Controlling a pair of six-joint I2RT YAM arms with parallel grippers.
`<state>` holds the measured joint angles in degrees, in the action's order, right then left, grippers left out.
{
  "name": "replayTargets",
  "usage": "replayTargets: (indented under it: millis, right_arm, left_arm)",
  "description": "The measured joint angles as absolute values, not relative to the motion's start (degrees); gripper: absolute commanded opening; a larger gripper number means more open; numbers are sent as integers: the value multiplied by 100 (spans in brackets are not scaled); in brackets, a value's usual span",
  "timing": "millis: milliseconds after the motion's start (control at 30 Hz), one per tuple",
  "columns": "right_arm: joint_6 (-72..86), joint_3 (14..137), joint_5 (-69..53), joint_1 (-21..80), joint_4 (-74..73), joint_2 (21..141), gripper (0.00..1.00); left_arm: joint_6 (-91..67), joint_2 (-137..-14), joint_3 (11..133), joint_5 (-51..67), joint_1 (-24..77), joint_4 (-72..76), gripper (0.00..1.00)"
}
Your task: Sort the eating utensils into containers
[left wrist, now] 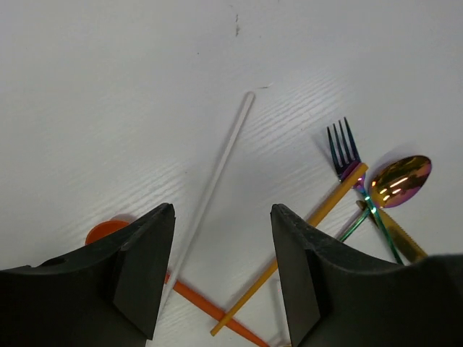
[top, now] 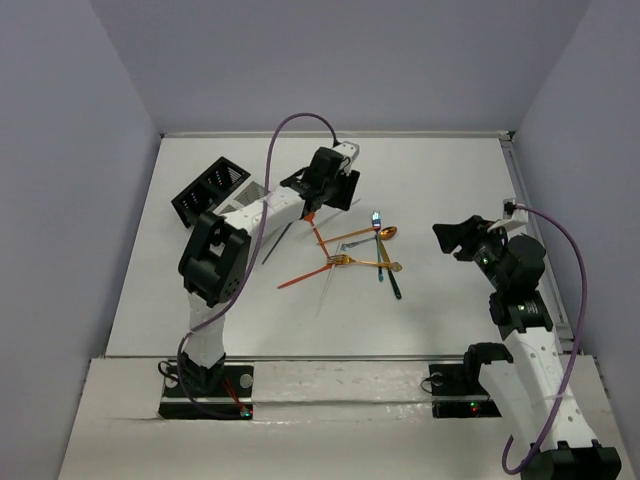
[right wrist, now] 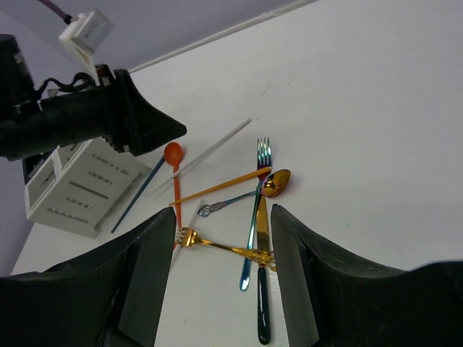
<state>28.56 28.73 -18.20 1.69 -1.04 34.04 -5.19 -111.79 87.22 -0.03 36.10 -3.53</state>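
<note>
Left gripper (left wrist: 223, 217): jaws stand apart, nothing clamped. It hangs low over the table (left wrist: 108, 87) at the far-left edge of the utensil pile. In the left wrist view the white stick (left wrist: 217, 173) lies flat on the surface and runs lengthwise through the gap between the two fingers; whether either finger touches it cannot be told. The bowl of the orange spoon (left wrist: 101, 231) shows just at the outer edge of the left finger, and its handle passes beneath the gap. The gold stick (left wrist: 323, 213) lies slantwise just beyond the right finger, with the iridescent fork (left wrist: 342, 148) and the gold spoon (left wrist: 400, 181) further to that side, the fork crossing it. Right gripper (right wrist: 221, 228): jaws likewise apart and empty, held above the table on the right, well apart from the pile. From its wrist view the pile lies ahead between the fingers, the gold fork (right wrist: 224, 248) and the dark-handled knife (right wrist: 262, 311) nearest, the knife lying beside the iridescent fork. All utensils seen lie loose on the table. The white caddy (right wrist: 79, 188) stands at the left of the pile, below the left arm, with a dark stick (right wrist: 138, 195) on the table just beside it. The black caddy (top: 212, 188) stands further left, near the table's far-left corner.
</note>
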Motion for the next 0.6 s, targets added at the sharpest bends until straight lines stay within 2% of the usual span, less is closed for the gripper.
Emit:
replayTargets:
  millis: [400, 600]
  right_arm:
    - [2853, 2864, -1820, 193, -102, 3437, 61]
    - [2853, 2864, -1868, 196, -102, 3551, 61]
  left_arm:
    - [480, -12606, 10335, -25, 3656, -1210, 64]
    - [720, -13240, 10908, -102, 3693, -1546, 58]
